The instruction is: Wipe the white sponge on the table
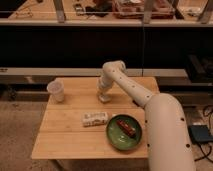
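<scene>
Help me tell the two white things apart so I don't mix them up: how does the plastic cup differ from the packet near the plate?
The plastic cup stands upright at the table's left rear corner; the packet lies flat near the middle, beside the green plate. The cup is plain and translucent; the packet carries printed markings. Both are whitish, and the gripper, lowered at the table's rear centre, touches neither.

Your gripper (104, 95) sits low over the middle rear of the table (65, 142), touching the white sponge (104, 98) below it. To its left, near the table's left rear corner, stands a plastic cup (56, 91). In front of the sponge lies a printed packet (95, 118), and just right of that packet a plate (123, 133) holds a snack bar (126, 127) lying diagonally.
</scene>
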